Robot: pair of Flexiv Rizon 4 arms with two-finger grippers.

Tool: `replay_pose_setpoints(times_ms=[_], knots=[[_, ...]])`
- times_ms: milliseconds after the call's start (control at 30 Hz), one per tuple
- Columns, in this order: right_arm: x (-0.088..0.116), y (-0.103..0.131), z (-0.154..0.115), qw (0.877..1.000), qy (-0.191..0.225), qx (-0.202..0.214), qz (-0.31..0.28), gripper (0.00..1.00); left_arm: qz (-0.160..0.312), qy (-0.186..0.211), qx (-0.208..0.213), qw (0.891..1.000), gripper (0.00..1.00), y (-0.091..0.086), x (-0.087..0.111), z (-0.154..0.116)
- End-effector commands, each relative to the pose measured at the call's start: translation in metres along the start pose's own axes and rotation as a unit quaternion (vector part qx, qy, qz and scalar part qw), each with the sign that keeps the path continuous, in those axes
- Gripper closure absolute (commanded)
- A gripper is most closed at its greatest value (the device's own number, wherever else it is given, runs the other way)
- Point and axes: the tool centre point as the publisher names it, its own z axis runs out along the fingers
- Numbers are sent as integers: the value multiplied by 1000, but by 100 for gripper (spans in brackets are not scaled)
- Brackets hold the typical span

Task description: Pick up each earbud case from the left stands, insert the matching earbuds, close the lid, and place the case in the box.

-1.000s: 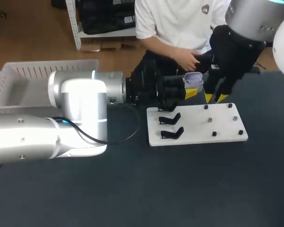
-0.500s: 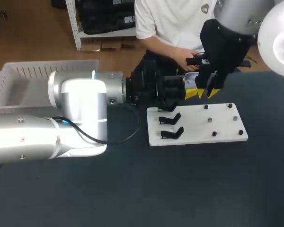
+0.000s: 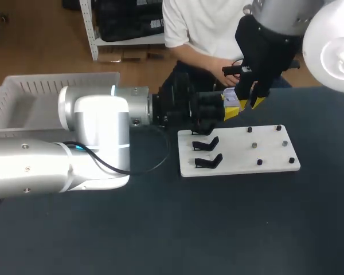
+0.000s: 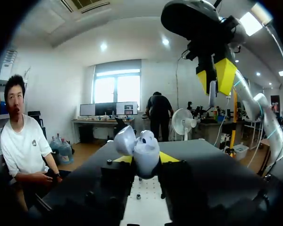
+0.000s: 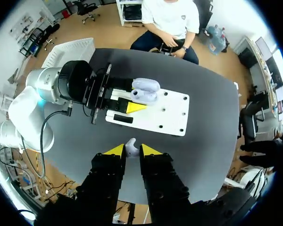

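Note:
An open lavender earbud case is held out sideways above the table, my left gripper shut on it. In the left wrist view the case sits between the yellow tips with its lid up. My right gripper hangs just above and beside the case, shut on a white earbud. From the right wrist view the case lies below, over the far edge of the white board. The right gripper shows high above the case in the left wrist view.
The white board lies at mid-table with three black stands on its left part and several small pegs on its right. A white slatted box stands at the back left. My left arm spans the table's left half.
My right gripper has risen from the board's right part and shifted left, ending above the open case. The left arm and the case have kept still.

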Motion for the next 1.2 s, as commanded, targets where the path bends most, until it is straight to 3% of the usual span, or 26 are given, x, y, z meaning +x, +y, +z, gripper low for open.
replay_pose_setpoints(times_ms=[33,500,567,1100,1200], knots=[[-27,6,3,999,26,14,-23,100,2,-3,-4,1000,100,-2,1,1],[-62,3,17,993,26,39,-104,100,2,-3,-4,1000,100,-2,1,1],[-64,0,19,992,11,52,-115,100,2,-3,-4,1000,100,-2,1,1],[-64,0,19,992,11,52,-115,100,2,-3,-4,1000,100,-2,1,1],[-62,-3,24,994,-11,46,-100,100,2,-3,-4,1000,100,-2,1,1]])
